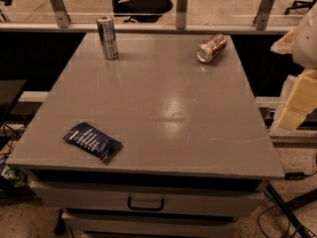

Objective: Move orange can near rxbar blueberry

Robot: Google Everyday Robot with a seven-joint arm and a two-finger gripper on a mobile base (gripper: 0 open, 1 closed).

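The orange can (211, 48) lies on its side at the far right of the counter (163, 108), close to the far edge and well apart from the claw (296, 103). We see the claw only as pale, cream-coloured blocks at the right edge of the view, off the counter's right side and nearer to us than the can. We cannot tell whether it is apart or together, and it holds nothing that we can see. The can is short and wide, with tan-orange sides that catch the light. Its shiny silver end faces toward us and to the left, while its body points away to the far right.

The rxbar blueberry (92, 141) lies flat at the near left of the counter, close to the near edge. It is a dark blue wrapper with lines of white text, set at a slant. It sits well apart from the orange can, across the counter on the diagonal. At the far left a taller, slimmer silver-and-blue can (107, 37) stands upright. Below the counter's near edge we see a drawer with a dark handle (146, 203).
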